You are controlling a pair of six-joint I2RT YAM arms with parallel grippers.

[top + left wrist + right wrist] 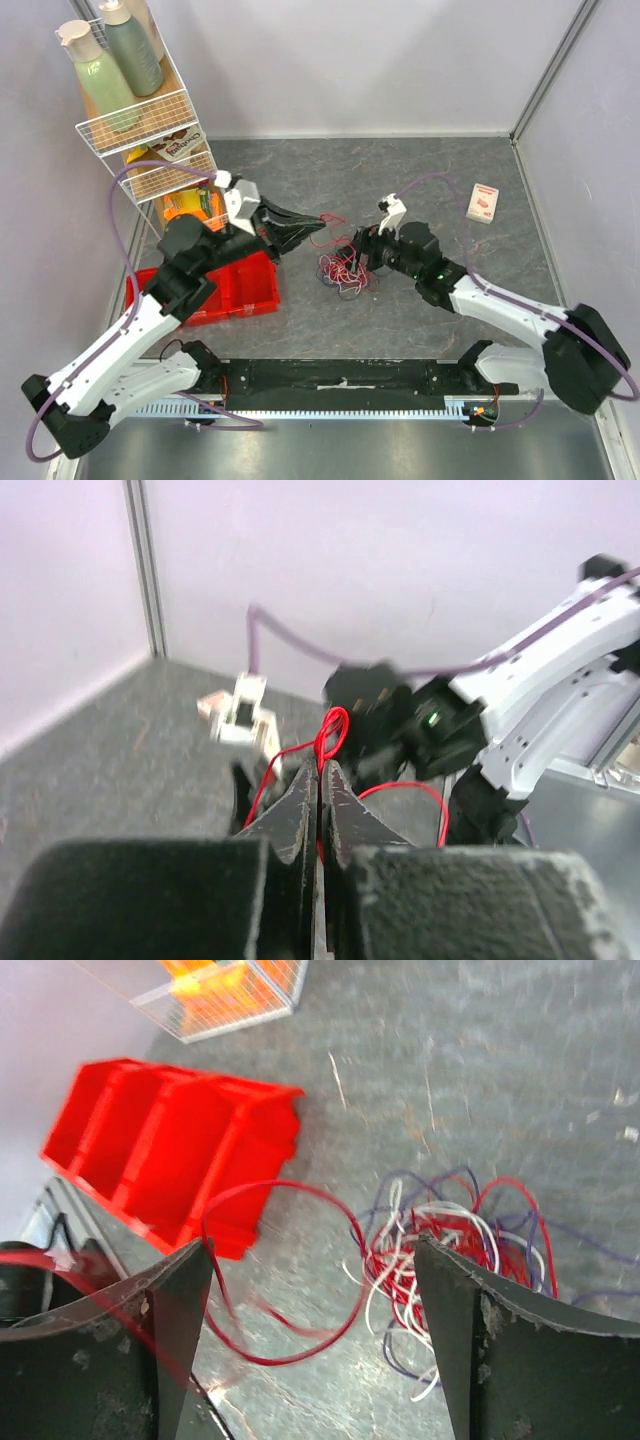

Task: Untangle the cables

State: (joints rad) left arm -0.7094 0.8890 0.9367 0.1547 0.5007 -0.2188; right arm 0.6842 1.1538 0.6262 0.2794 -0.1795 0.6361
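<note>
A tangled heap of thin red, dark purple and white cables (343,272) lies on the grey table between the arms; it also shows in the right wrist view (440,1250). My left gripper (318,222) is shut on a red cable (330,732), lifted above the table left of the heap; the wire loops out past its fingertips (322,767). My right gripper (358,258) is open and empty, hovering just above the heap, its fingers (470,1300) either side of a red loop (290,1270).
A red bin (215,290) stands left of the heap and shows in the right wrist view (170,1150). A wire shelf rack (150,130) with bottles and boxes stands at back left. A small white card box (483,202) lies at back right.
</note>
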